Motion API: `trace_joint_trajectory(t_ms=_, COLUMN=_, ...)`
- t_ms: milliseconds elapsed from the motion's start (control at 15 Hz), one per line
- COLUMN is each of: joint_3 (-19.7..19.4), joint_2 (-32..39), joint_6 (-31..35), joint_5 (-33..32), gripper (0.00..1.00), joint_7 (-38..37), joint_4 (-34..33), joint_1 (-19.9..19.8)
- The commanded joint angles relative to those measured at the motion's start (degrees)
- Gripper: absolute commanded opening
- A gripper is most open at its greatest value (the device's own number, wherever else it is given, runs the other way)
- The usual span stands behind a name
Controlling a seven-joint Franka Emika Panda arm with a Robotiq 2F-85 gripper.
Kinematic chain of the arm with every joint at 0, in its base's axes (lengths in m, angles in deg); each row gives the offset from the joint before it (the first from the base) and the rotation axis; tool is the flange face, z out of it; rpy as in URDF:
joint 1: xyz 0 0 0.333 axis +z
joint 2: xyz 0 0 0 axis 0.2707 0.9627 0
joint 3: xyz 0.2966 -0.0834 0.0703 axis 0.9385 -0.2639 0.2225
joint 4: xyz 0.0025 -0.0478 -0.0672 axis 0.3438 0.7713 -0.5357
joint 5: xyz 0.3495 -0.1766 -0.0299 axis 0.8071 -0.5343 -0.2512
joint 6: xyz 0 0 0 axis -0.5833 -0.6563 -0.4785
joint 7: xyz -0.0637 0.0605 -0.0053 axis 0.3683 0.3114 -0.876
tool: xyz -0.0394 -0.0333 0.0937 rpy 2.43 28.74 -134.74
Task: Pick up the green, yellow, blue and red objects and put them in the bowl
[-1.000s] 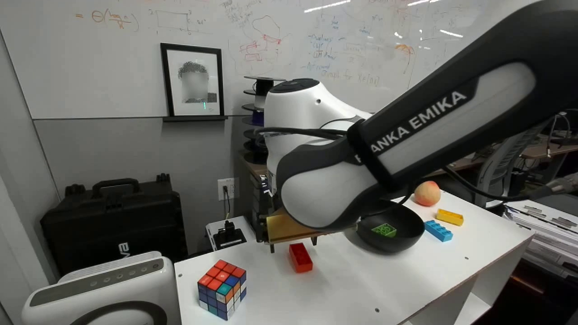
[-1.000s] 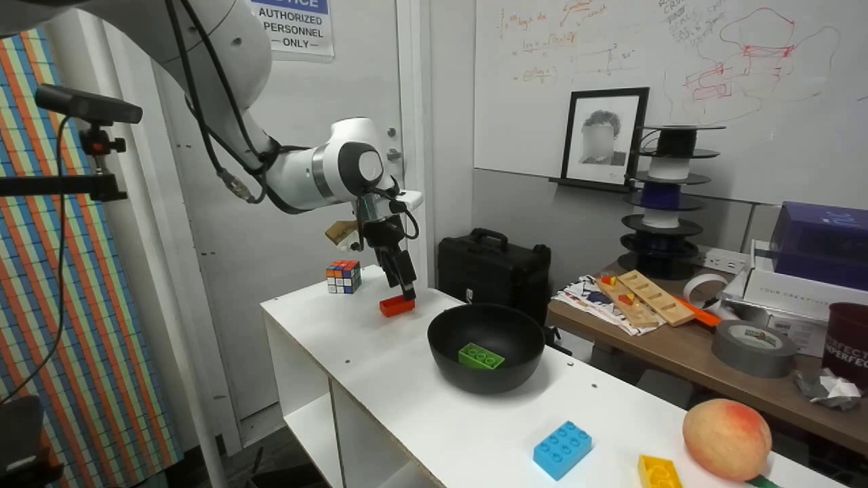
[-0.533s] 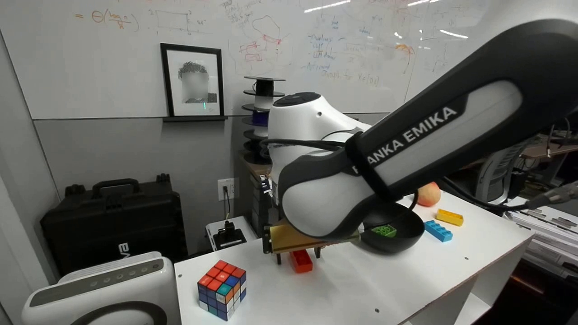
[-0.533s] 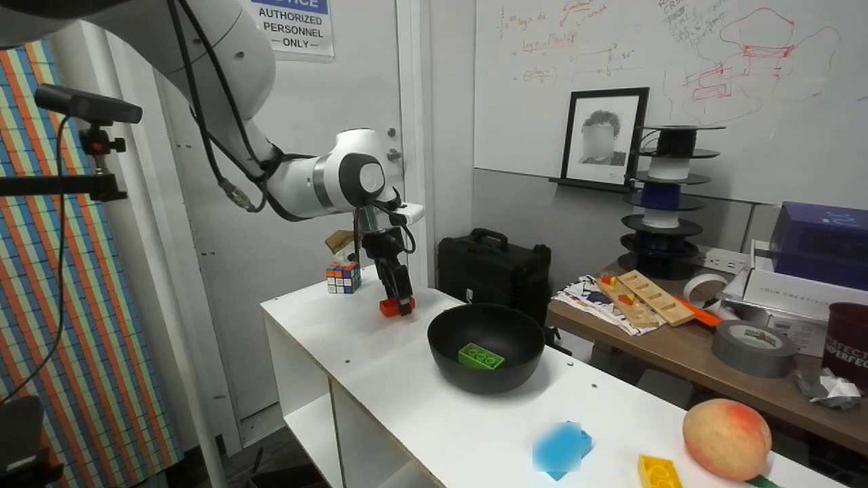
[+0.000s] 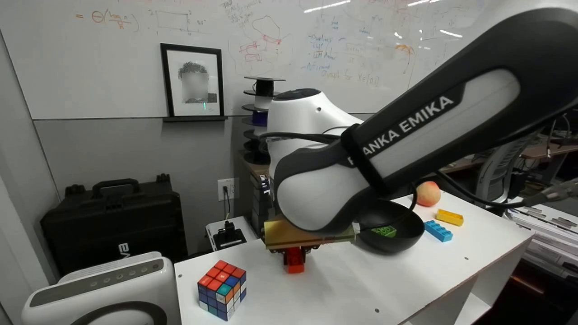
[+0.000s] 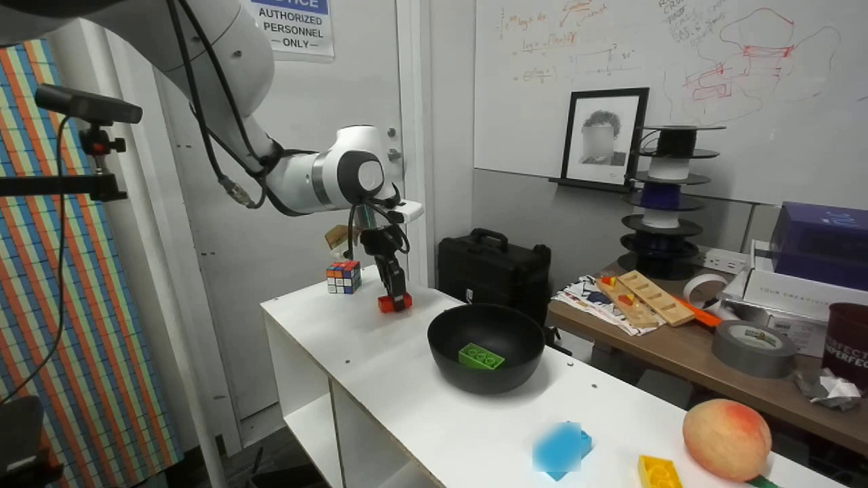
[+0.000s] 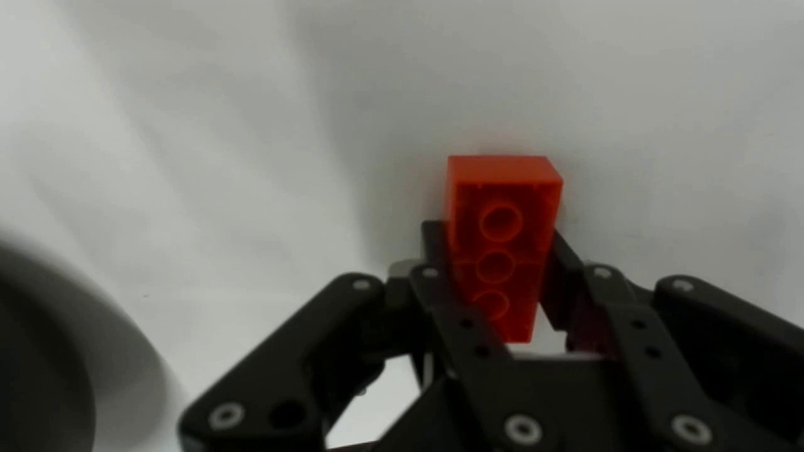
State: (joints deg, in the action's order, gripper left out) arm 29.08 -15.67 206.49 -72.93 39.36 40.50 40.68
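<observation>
My gripper (image 7: 496,251) is shut on the red object (image 7: 502,169), a small block with its hollow underside facing the wrist camera. One finger presses on each long side. In both exterior views the red object (image 5: 295,268) sits at or just above the white tabletop; I cannot tell which. The green object (image 6: 481,356) lies inside the black bowl (image 6: 485,383), whose edge also enters the wrist view at lower left. Past the bowl lie the blue object (image 5: 438,231) and the yellow object (image 5: 449,217). In an exterior view the blue object (image 6: 561,449) is partly blurred.
A Rubik's cube (image 5: 222,289) stands near the gripper, towards the table's end. At the opposite end rests a peach (image 6: 727,439) beside the yellow object. A white appliance (image 5: 99,289) adjoins the table, and a black case (image 6: 494,274) stands behind it.
My gripper came down over the red object, and its fingers closed on the sides. The red object has turned and shifted slightly. The wrist has risen a little since half a second ago.
</observation>
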Motion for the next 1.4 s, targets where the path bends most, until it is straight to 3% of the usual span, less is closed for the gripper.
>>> trace_joint_trajectory(t_ms=0, joint_3=-0.19, joint_2=-3.44, joint_6=1.53, joint_5=1.71, gripper=0.14, joint_7=-2.69, joint_4=4.43, joint_1=-0.01)
trace_joint_trajectory(t_ms=333, joint_3=0.98, joint_2=-15.51, joint_6=3.39, joint_5=6.74, gripper=0.14, joint_7=-7.91, joint_4=16.99, joint_1=-2.20)
trace_joint_trajectory(t_ms=667, joint_3=-1.83, joint_2=-27.05, joint_6=8.90, joint_5=9.18, gripper=0.14, joint_7=-13.52, joint_4=29.77, joint_1=-5.88)
trace_joint_trajectory(t_ms=1133, joint_3=-9.78, joint_2=-27.59, joint_6=10.68, joint_5=3.59, gripper=0.14, joint_7=-17.15, joint_4=33.95, joint_1=-10.81)
trace_joint_trajectory(t_ms=1200, joint_3=-10.57, joint_2=-27.31, joint_6=11.80, joint_5=2.89, gripper=0.19, joint_7=-17.90, joint_4=33.89, joint_1=-11.07)
trace_joint_trajectory(t_ms=1267, joint_3=-10.92, joint_2=-27.14, joint_6=12.73, joint_5=2.53, gripper=0.61, joint_7=-18.34, joint_4=33.69, joint_1=-11.31)
trace_joint_trajectory(t_ms=1333, joint_3=-10.44, joint_2=-27.17, joint_6=13.37, joint_5=2.78, gripper=0.62, joint_7=-18.10, joint_4=33.49, joint_1=-11.86)
